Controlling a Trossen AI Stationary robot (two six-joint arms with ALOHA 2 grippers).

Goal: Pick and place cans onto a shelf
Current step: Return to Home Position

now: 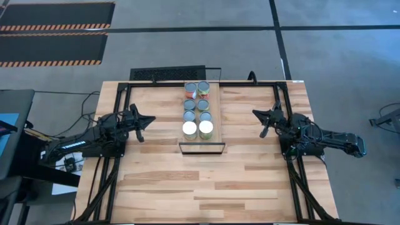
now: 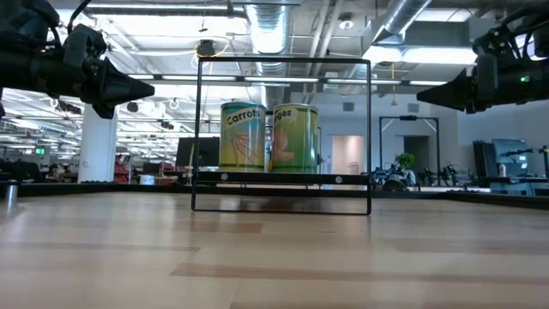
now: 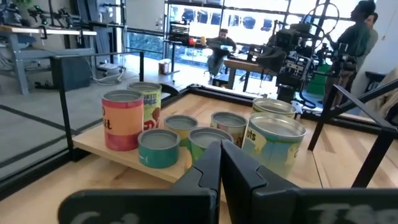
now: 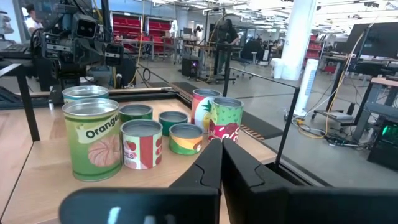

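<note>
Eight cans [image 1: 197,110] stand in two rows on the narrow light-wood shelf [image 1: 220,112] with a black frame at the table's middle; the two nearest cans have white lids [image 1: 197,129]. In the low view two tall yellow-green cans [image 2: 268,137] stand on the shelf plank [image 2: 283,177]. My left gripper [image 1: 147,120] hovers left of the shelf, shut and empty. My right gripper [image 1: 257,114] hovers right of it, shut and empty. The cans also show in the left wrist view [image 3: 205,134] and in the right wrist view [image 4: 143,134].
Black frame rails [image 1: 119,106] run along the table's edges. A dark grille [image 1: 167,74] sits at the far edge behind the shelf. The bare wooden tabletop [image 1: 206,181] stretches toward the near edge. People show in the room beyond [image 3: 219,46].
</note>
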